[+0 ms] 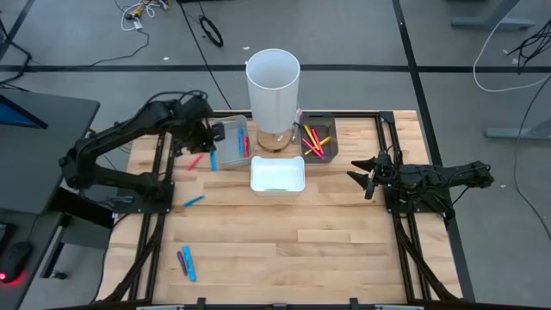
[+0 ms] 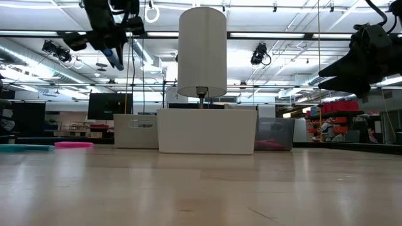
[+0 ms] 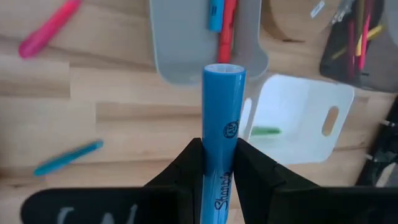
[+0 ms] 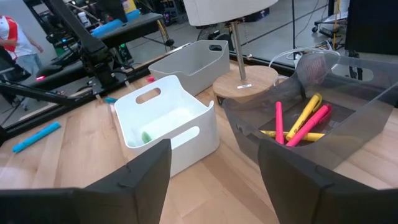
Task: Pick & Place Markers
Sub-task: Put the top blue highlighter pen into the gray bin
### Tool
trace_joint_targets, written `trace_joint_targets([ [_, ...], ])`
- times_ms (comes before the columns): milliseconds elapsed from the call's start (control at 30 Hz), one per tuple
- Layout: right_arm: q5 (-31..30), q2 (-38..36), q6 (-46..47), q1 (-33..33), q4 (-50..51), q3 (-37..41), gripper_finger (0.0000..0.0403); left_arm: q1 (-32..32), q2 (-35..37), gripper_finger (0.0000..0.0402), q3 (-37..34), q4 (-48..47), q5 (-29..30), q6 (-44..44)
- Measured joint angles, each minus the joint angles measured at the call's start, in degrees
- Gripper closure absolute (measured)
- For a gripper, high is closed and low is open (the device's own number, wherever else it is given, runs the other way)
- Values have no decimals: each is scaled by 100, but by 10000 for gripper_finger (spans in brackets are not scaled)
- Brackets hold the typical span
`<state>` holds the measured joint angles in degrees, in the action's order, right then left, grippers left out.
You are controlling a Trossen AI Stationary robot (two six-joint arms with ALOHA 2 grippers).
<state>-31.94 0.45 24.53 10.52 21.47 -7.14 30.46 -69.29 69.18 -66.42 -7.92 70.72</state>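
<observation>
Holding a blue marker [image 3: 223,124] tight, my left gripper [image 3: 219,163] hangs high over the table. The marker sticks straight out past the jaws, with the grey tray [image 3: 205,43] ahead of its tip. I think it could slip or tip and land on the wood beside the tray if I let go too early. My right gripper [image 4: 214,180] waits with jaws apart, well off to the right of the white tray [image 4: 163,127].

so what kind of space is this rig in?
Most likely a robotics lab or workshop. The low view shows an open industrial ceiling with strip lights, cables trail over the grey floor, and a monitor sits behind the wooden table.
</observation>
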Motion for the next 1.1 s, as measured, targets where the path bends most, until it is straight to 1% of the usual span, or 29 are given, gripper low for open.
trace_joint_targets([
  [200, 1, 0, 0, 0, 2, 0, 160, 553, -490, 330, 454, -14, -138, -547],
  [367, 1, 0, 0, 0, 1, 0, 160, 965, -856, 330, 829, -14, -137, -826],
  [567, -1, 0, 0, 0, 1, 0, 160, 1369, -1222, 330, 924, -30, -282, -1081],
  [667, -60, 0, 0, 0, 2, 0, 160, 1481, -1442, 330, 924, -35, -277, -1284],
  [800, -379, 0, -2, 1, 2, 0, 160, 1486, -1757, 330, 924, 18, -237, -1439],
  [1100, -466, 0, -138, 0, 2, 0, 160, 1624, -2503, 330, 917, 768, -353, -1599],
])
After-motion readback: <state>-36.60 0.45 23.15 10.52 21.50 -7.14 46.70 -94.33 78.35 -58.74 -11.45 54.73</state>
